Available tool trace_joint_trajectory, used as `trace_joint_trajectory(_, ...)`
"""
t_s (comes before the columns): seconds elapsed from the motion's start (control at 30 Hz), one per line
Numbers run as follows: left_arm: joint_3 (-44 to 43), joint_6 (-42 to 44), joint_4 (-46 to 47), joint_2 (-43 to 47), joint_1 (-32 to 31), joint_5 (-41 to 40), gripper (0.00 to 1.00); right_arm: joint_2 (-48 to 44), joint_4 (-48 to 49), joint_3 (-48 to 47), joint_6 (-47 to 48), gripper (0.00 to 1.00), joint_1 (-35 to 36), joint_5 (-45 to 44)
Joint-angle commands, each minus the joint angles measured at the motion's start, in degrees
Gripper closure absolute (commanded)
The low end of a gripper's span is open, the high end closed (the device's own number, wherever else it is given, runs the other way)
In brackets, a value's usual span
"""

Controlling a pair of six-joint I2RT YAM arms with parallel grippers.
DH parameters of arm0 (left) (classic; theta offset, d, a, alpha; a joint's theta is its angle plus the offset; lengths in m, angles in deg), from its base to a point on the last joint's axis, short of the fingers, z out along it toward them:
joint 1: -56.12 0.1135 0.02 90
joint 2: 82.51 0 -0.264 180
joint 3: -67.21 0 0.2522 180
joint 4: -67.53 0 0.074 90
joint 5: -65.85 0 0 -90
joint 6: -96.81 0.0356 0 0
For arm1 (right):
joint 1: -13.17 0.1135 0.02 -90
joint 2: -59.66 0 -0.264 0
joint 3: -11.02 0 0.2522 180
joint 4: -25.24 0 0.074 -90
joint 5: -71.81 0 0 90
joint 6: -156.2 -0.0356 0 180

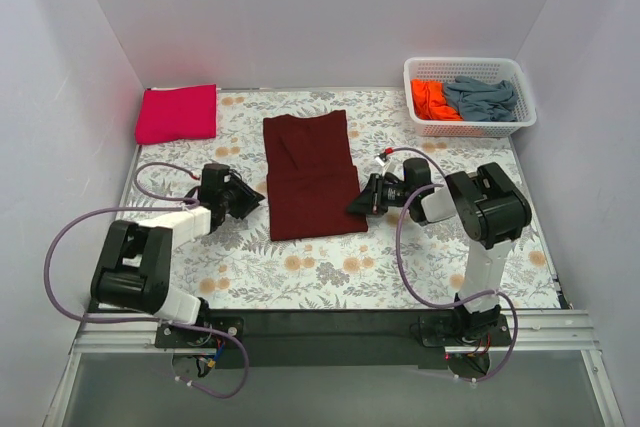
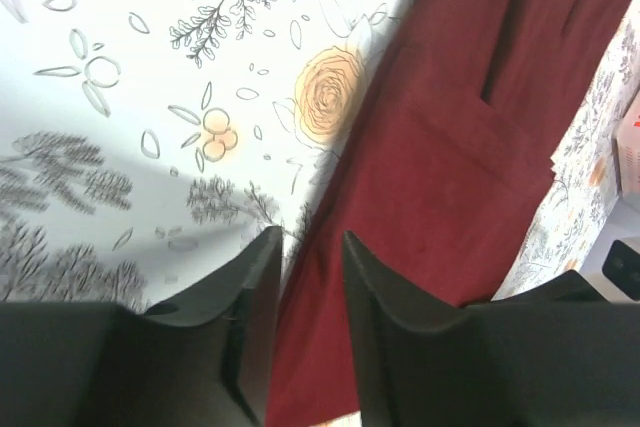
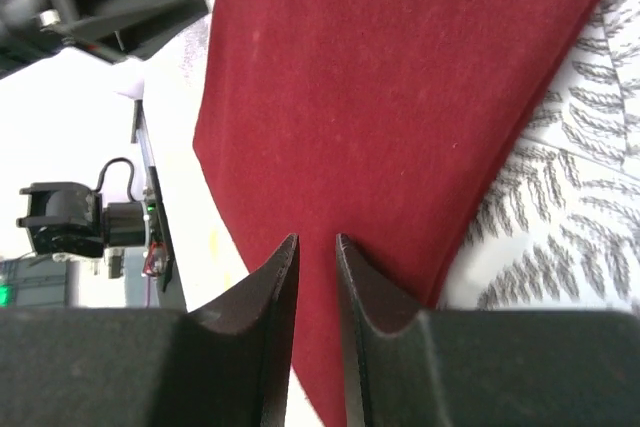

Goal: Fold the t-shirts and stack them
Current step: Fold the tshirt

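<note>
Top external view: the dark maroon cloth t-shirt (image 1: pixel 310 177) lies flat mid-table on the floral-patterned table cloth (image 1: pixel 300 272). The left gripper (image 1: pixel 257 198) sits at its 8 o'clock edge, the right gripper (image 1: pixel 353 206) at 4 o'clock, both jaws narrowly parted.

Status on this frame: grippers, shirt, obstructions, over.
Left gripper, right gripper: jaws narrow at opposite side edges of maroon t-shirt, grip unconfirmed. Shirt folded lengthwise. Nothing blocking.

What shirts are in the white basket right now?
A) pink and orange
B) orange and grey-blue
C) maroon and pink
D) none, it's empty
B: the basket holds an orange shirt and a grey-blue shirt, side by side.
</note>
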Motion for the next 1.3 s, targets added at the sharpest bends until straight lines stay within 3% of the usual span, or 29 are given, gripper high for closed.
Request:
trace_joint_trajectory(0.0, -2.33, 2.74, -8.55, 7.52, 0.21, -4.21, 0.69, -7.54, -10.59, -0.33, 7.11, 0.72, -0.41, -2.91)
trace_joint_trajectory(0.13, -4.71, 5.55, -17.72, 12.79, -0.66, -8.35, 0.61, -14.58, -21.04, -1.30, 13.18, 0.71, 0.02, -6.51)
trace_joint_trajectory(0.27, -6.20, 7.75, -25.63, 16.93, -6.62, -12.04, 0.49, -21.35, -37.39, -4.10, 21.10, 0.66, 2.13, -20.09)
trace_joint_trajectory(0.43, -7.18, 7.14, -34.69, 16.32, -14.89, -16.18, 0.31, -26.98, -55.75, -6.74, 25.33, 0.58, 5.03, -34.19)
trace_joint_trajectory(0.57, -6.91, 5.82, -36.54, 13.25, -19.81, -17.15, 0.19, -30.41, -62.10, -7.62, 26.03, 0.49, 9.24, -44.89)
trace_joint_trajectory(0.8, -9.98, 5.73, -36.89, 7.62, -22.37, -18.38, 0.17, -31.47, -67.03, -8.50, 25.51, 0.39, 12.59, -50.27)
trace_joint_trajectory(1.27, -14.82, 6.17, -38.47, -2.22, -24.83, -19.96, 0.20, -29.98, -67.74, -9.82, 25.86, 0.37, 13.82, -51.08)
